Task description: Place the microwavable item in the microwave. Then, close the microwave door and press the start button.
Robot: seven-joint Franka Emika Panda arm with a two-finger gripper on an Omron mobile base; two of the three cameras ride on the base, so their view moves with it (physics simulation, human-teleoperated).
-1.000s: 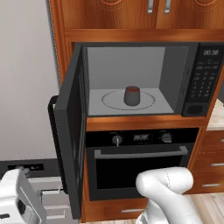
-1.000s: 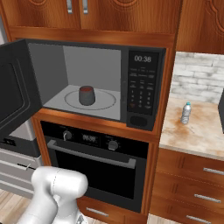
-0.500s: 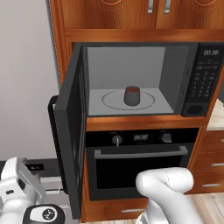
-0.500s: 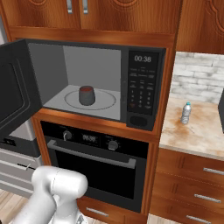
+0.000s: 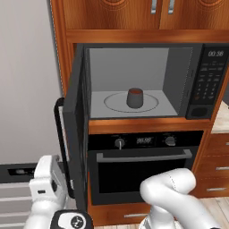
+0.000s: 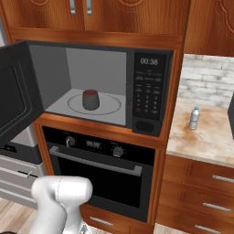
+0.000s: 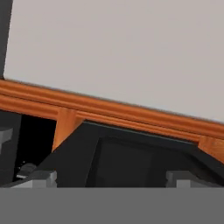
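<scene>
Your mug (image 5: 135, 97) sits on the microwave (image 5: 179, 80) turntable; the pincer (image 5: 49, 188), spread wide, hovers beside the open door (image 5: 76, 134) — a glancing push could slip off.

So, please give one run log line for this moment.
mug: on turntable in microwave | door: open | gripper: open, low beside door

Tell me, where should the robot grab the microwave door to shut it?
Probably by the vertical black bar handle on the microwave door, coming from the outer, left side. The door stands wide open, edge-on in the left base view, and the bar stands off its free edge, leaving room for the open gripper below it.
</scene>
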